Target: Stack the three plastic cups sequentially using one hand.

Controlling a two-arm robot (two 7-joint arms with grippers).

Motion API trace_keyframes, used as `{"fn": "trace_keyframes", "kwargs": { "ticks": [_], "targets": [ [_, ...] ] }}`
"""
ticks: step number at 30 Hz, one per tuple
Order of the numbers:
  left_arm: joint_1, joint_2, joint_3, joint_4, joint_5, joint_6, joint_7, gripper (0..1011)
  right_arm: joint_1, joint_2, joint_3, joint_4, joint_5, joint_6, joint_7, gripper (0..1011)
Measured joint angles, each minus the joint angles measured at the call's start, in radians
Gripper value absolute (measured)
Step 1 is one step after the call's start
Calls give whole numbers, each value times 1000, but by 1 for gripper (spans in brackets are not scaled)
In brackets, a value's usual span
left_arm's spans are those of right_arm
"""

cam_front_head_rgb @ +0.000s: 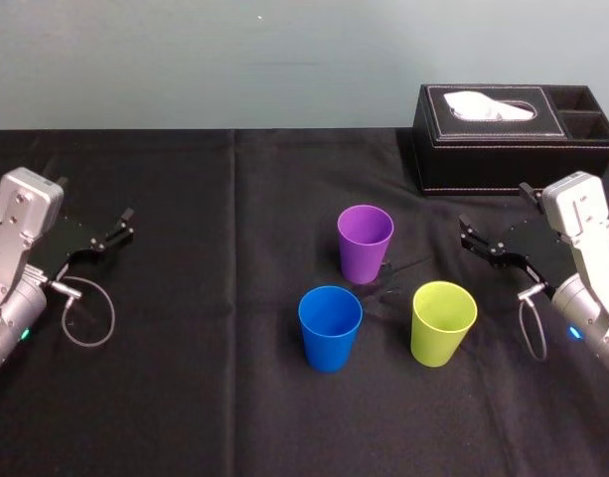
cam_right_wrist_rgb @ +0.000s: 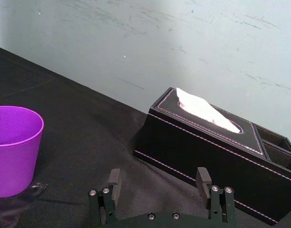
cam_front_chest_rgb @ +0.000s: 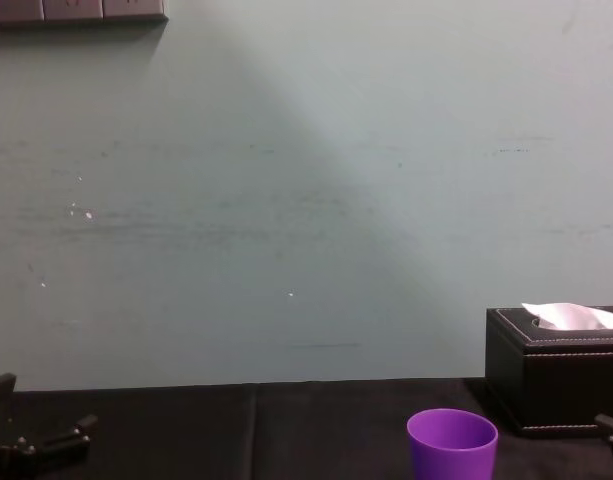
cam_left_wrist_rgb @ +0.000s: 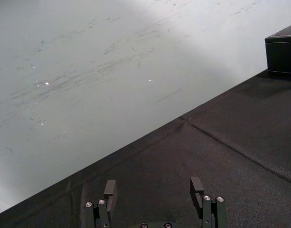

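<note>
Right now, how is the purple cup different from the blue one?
The purple cup stands farther back, nearer the tissue box, while the blue cup stands closer to the robot and slightly to its left. One is purple, the other blue. Both stand upright, mouth up and empty, with the same tapered shape.

- Small purple tapered plastic cup (cam_front_head_rgb: 365, 242): upright, mouth up, empty, farthest back of the three, near the middle of the black tablecloth (cam_front_head_rgb: 185, 397).
- Small blue tapered plastic cup (cam_front_head_rgb: 330, 328): upright, empty, nearer and slightly left of the purple one, close but not touching.
- Small yellow-green tapered plastic cup (cam_front_head_rgb: 443, 324): upright, empty, nearer and to the right, level with the blue one, apart from both.
</note>
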Motion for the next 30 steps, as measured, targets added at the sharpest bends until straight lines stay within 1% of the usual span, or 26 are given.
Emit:
{"fn": "trace_keyframes", "kwargs": {
  "ticks": [30],
  "targets": [
    [0, 0, 0, 0, 0, 0, 0, 1011, 0, 0, 0, 0, 0, 0, 0, 1003]
  ]
}}
